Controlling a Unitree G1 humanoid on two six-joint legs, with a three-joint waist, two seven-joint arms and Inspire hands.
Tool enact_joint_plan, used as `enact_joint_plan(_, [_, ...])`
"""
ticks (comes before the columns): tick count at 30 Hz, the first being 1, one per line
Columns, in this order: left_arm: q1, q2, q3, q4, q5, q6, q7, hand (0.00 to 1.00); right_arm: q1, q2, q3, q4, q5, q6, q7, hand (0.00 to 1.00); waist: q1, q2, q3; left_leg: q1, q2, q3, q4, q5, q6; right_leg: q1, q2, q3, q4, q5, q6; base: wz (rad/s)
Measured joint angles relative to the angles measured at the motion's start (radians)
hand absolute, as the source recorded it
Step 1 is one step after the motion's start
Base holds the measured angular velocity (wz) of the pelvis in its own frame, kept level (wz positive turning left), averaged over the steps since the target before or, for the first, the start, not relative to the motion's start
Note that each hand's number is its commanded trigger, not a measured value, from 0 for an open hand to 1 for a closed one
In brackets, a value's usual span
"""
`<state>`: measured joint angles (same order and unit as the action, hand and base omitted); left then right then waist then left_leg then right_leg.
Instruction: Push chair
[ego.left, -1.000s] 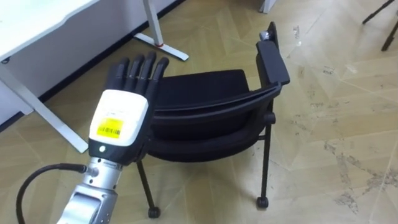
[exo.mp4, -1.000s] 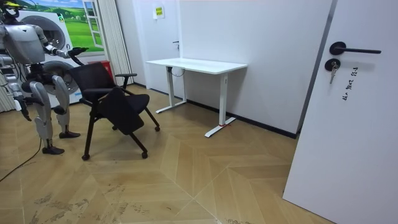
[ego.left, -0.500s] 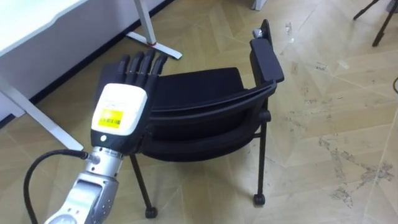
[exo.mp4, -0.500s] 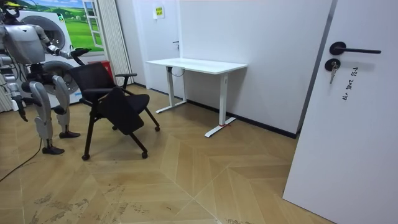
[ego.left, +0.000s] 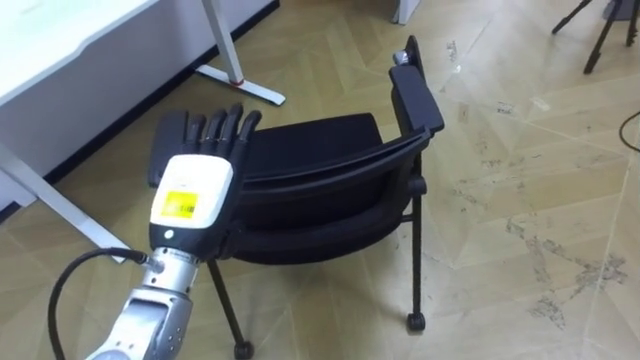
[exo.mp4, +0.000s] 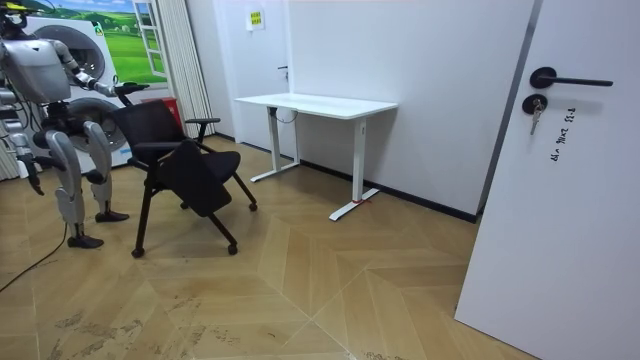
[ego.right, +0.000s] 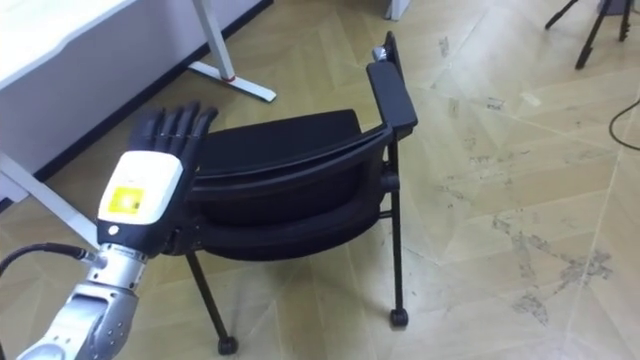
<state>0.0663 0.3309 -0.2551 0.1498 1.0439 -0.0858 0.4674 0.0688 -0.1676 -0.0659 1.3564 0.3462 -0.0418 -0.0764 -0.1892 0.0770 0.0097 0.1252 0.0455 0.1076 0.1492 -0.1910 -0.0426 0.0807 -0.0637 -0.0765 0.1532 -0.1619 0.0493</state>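
**Left eye view.**
- Left hand: back of hand to the camera, fingers straight and close together. They lean forward over the left end of the backrest rail. Half a second ago they stood more upright. Contact with the rail looks likely but cannot be confirmed.
- Chair: black, on its four legs on the wood floor, seat facing away from the robot, near the white desk.
- The whole picture has slid a little, desk and floor with it, so that shift is the camera's own.

**Right eye view.**
- Same items, same arrangement. The fingertips lie over the rail's end, none curled round it.

**Room view.**
- The robot stands behind the chair at the room view's left, left arm held out to the backrest top.
- The chair sits where it was a second ago, well short of the desk.
- Right hand: low at the robot's side, fingers too small to tell.

**Assessment.** The hand is settling for the shove, and the push itself appears not yet begun.
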Motion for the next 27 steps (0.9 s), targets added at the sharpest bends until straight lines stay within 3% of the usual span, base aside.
enact_joint_plan(5, [-0.03,0.0,0.027,0.027,-0.071,0.004,0.0,0.0,-0.002,0.0,-0.023,0.0,-0.029,0.0,-0.001,0.0,0.0,0.002,-0.0013,0.002,0.0,0.001,-0.001,0.0,0.0,0.0,0.004,0.022,-0.001,0.0,0.0,0.0])
enact_joint_plan(12, [-0.03,0.0,0.028,0.03,-0.072,0.008,-0.001,0.0,-0.001,0.0,-0.05,0.0,-0.045,-0.001,-0.001,0.0,-0.001,0.001,-0.0011,0.004,0.0,0.002,-0.005,0.0,0.0,0.001,0.005,0.024,-0.002,0.0,-0.001,0.0])
enact_joint_plan(17, [-0.03,-0.001,0.03,0.071,-0.148,0.006,-0.015,0.0,-0.002,0.003,-0.054,-0.006,-0.046,-0.001,0.007,0.0,0.001,-0.009,0.0,0.01,0.0,0.013,-0.005,0.0,0.0,0.001,0.006,0.036,0.001,0.0,-0.001,-0.05])
enact_joint_plan(27, [-0.03,-0.003,0.056,0.089,-0.169,0.006,-0.048,0.0,-0.001,0.009,-0.054,-0.007,-0.045,-0.001,0.031,0.0,0.001,-0.027,-0.0054,0.02,0.0,0.03,-0.005,0.0,0.0,0.002,0.007,0.052,0.002,0.001,-0.001,-0.05])
